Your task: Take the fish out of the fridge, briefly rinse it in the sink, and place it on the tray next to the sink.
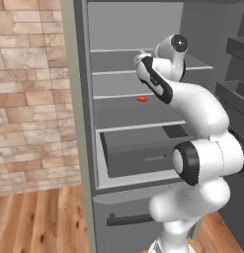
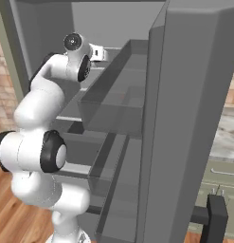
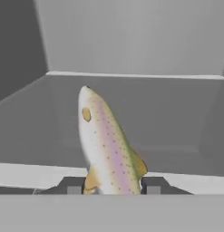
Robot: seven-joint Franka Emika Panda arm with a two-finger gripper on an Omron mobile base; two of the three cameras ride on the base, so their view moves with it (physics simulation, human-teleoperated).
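Light is even and soft across all three rendered views, with no visible lamp and no glare. In the left base view the fridge (image 1: 138, 99) interior reads mid-grey, its shelf edges paler, and a dark shadow sits above the drawer (image 1: 143, 153). The arm's white shells carry smooth shading and faint highlights. In the right base view the fridge door is flat grey, darker at its underside. The hand view is slightly soft; the fish (image 3: 106, 145) is brightly lit, its spots readable, against walls shaded darker on the left.
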